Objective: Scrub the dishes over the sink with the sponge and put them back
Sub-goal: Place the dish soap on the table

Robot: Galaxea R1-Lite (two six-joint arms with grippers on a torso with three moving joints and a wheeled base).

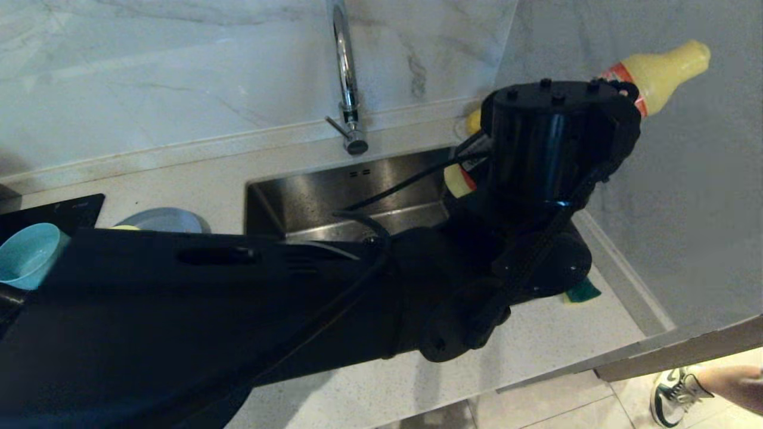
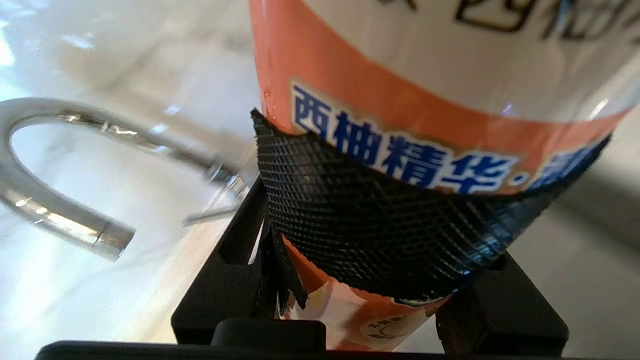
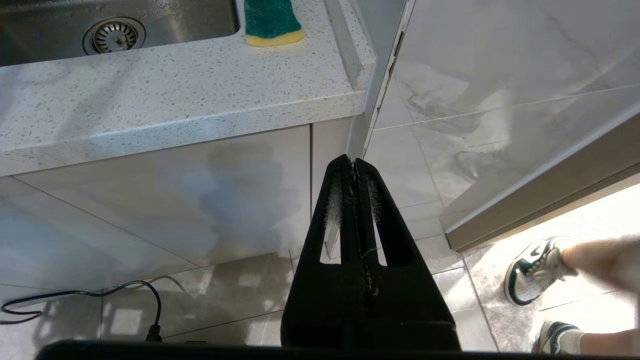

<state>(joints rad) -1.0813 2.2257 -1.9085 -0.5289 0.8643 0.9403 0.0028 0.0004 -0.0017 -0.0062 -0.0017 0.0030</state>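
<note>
My left gripper (image 2: 370,235) is shut on a yellow detergent bottle (image 2: 430,90) with an orange label, held tilted above the far right corner of the sink (image 1: 310,202). In the head view the left arm's wrist (image 1: 554,149) hides the fingers, and the bottle (image 1: 661,71) sticks out past it. The sponge (image 1: 583,291), green face up, lies on the counter right of the sink, also in the right wrist view as the sponge (image 3: 272,22). A teal bowl (image 1: 27,253) and the grey-blue plate (image 1: 170,219) sit left of the sink. My right gripper (image 3: 354,165) hangs shut past the counter edge.
The chrome tap (image 1: 349,89) rises behind the sink, and the drain strainer (image 3: 114,36) shows in the basin. A black hob (image 1: 59,211) lies at the far left. A marble wall stands on the right. A person's shoe (image 1: 673,396) is on the floor nearby.
</note>
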